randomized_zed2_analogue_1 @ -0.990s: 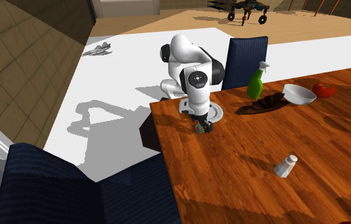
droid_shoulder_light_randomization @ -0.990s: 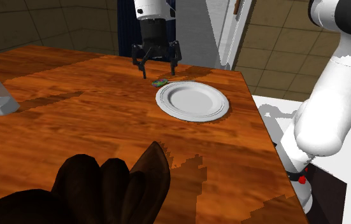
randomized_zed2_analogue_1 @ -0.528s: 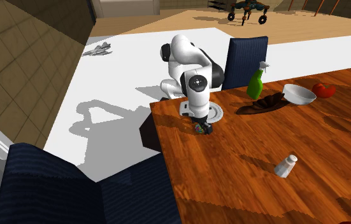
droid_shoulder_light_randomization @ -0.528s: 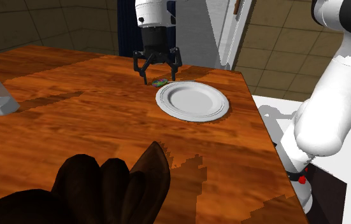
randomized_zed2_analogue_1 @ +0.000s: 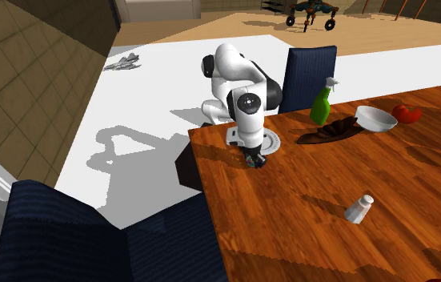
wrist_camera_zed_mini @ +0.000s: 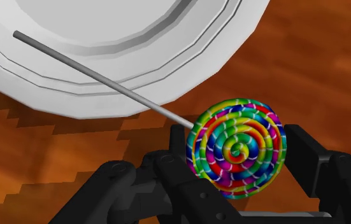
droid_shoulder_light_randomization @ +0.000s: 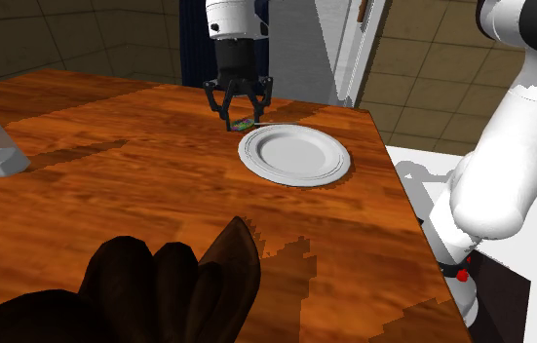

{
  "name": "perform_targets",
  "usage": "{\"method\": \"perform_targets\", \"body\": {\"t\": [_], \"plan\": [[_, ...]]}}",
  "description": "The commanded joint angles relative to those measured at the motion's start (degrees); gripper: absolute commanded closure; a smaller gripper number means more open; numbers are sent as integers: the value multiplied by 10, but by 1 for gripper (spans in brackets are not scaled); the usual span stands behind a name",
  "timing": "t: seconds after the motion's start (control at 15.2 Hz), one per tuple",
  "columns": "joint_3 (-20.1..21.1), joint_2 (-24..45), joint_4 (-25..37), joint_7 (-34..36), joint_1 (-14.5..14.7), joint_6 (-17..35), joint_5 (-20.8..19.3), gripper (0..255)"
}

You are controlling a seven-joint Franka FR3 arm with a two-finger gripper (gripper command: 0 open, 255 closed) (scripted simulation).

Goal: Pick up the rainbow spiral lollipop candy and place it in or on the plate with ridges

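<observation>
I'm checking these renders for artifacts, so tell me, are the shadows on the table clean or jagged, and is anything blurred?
Shoulder view: shadow edges on the table are stair-stepped, not smooth. Wrist view: same jagged steps on the wood; the lollipop and plate look crisp, no blur or glare. Second exterior view: grey shadows lie on the white floor.

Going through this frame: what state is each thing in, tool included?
tool: shut on the lollipop's disc, low at the table.
lollipop: clasped at its edges, stick lying across the plate's rim.
plate: right way up on the table.
shaker: standing upright.
spray bottle: standing upright.
</observation>
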Motion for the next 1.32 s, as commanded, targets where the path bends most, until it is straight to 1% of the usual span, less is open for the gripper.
{"method": "perform_targets", "body": {"t": [0.0,0.26,1.25], "plan": [[0,3,-4,0,0,-2,-1,255],[-1,-1,-5,0,-1,-4,0,255],[2,25,142,26,2,-124,-5,255]]}}
